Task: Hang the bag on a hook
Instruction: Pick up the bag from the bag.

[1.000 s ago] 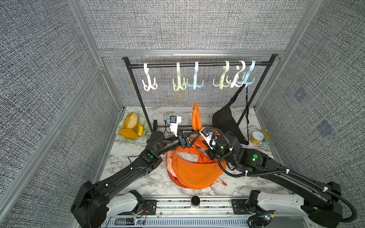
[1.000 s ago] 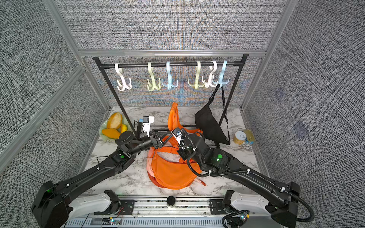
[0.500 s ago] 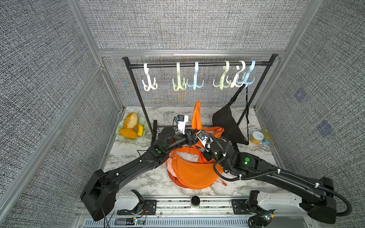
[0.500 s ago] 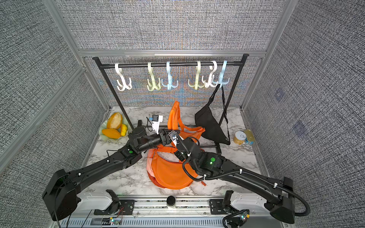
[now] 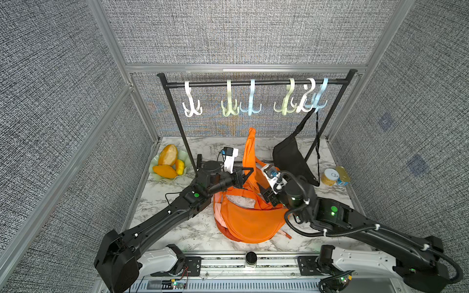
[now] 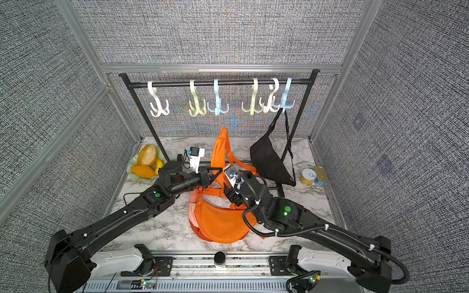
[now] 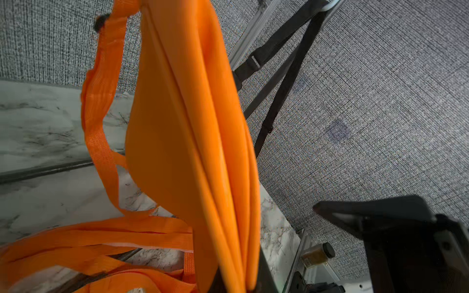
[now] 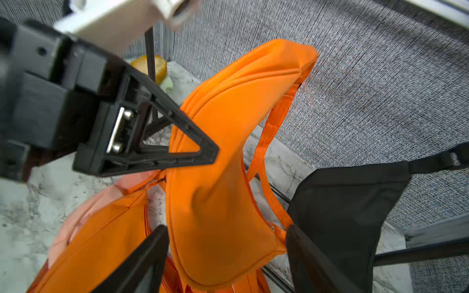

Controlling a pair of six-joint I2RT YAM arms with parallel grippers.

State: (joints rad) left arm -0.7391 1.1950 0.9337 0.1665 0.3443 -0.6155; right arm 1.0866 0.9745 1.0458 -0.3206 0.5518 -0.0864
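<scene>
Room: I'm looking into a booth of grey woven wall panels, with a marble tabletop under both arms.
Rack: a black rail crosses the back and carries six plastic hooks; I see it in both top views.
Far right hook: a black bag hangs by its strap from the pale blue hook at the rail's right end.
Task item: the orange bag stands up on end mid-table. Its top tip is below the hook row and on no hook, and its strap hangs slack alongside it.
On the marble: an orange pile of fabric and straps lies flat in front of the raised bag.
Left arm: my left gripper has its jaws pinched tight on the orange bag's edge, partway up; the right wrist view shows the pinch plainly.
Right arm: my right gripper has its jaws spread wide, one on each side of the bag's lower end. I cannot tell whether either finger touches the cloth.
Edges: fruit sits on a pale plate at the back left. Two cans stand at the right edge, both well apart from the orange bag.
</scene>
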